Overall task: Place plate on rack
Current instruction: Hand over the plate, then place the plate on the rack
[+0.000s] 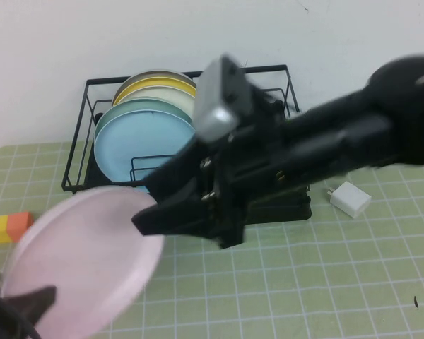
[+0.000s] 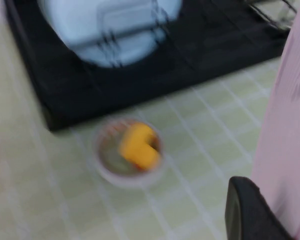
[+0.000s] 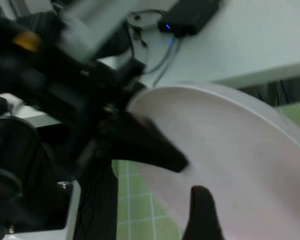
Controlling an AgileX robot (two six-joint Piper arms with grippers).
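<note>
no readable writing is seen. the pink plate (image 1: 85, 258) is held tilted before the black wire rack (image 1: 283, 201), clamped by the left gripper (image 1: 18, 311); the right gripper (image 1: 171, 210) is reached across, jaws parted at its rim.

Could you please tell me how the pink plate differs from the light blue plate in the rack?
The pink plate is pale pink; the light blue plate is light blue. The pink plate is off the rack, tilted above the table, with the left pincer at its lower edge and the right pincer at its upper right rim; the light blue plate stands upright between the dividers. Both are round and plain.
</note>
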